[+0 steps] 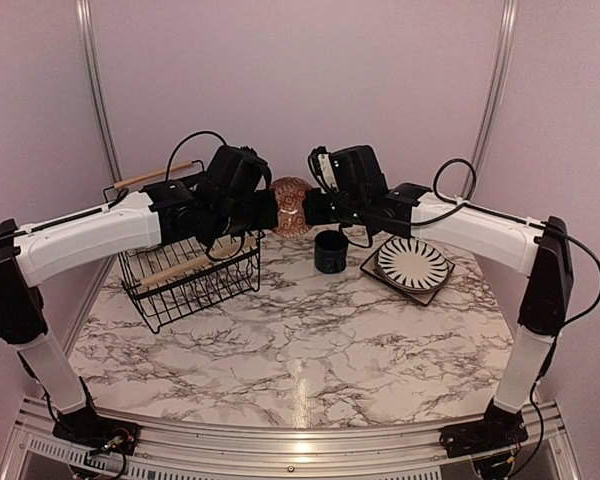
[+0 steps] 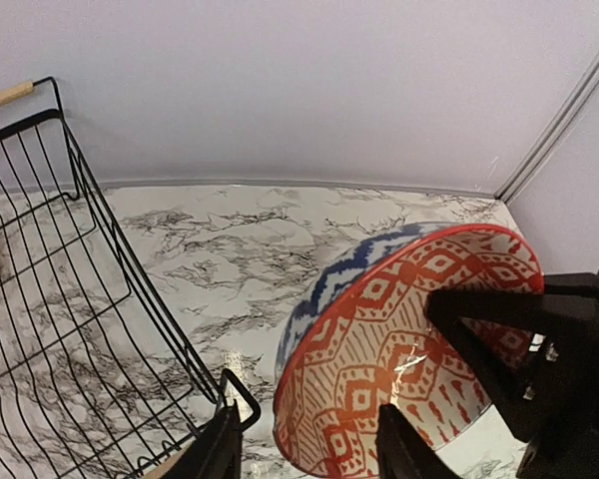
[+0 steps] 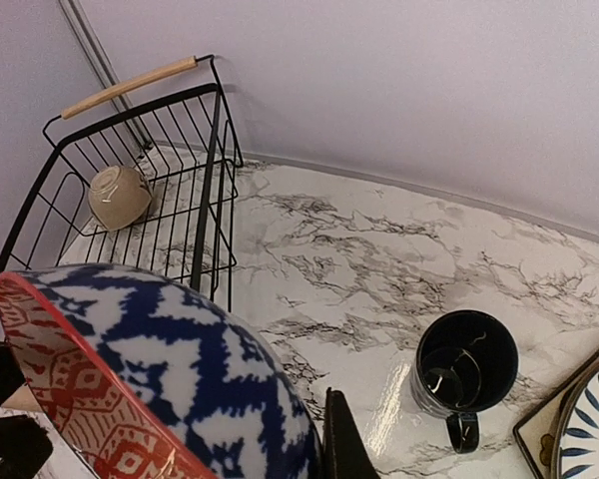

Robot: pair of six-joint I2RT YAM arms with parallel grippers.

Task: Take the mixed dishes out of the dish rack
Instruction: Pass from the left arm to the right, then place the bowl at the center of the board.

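The right gripper [image 1: 308,208] is pinching the wall of the patterned bowl [image 2: 409,349], one finger lying over the red inside and the other pressing the blue outside. The bowl is therefore hanging on edge in the air between the two grippers. The left gripper [image 2: 309,439] is standing half open around the bowl's lower rim, its outer finger apart from it. This is looking like a hand-over, probably because the rack [image 3: 180,190] is sitting below and behind the left gripper while the unloaded dishes are gathering on the right gripper's side. Below the right gripper the mug [image 3: 466,364] is standing upright, and just beyond it the striped plate [image 1: 412,262] is resting on the square plate [image 1: 368,268]. A cream bowl [image 3: 118,195] is waiting in the rack. The table [image 1: 310,340] is glossy white marble with grey veins, reflecting the light, and plain lilac walls [image 1: 300,80] are closing it in.
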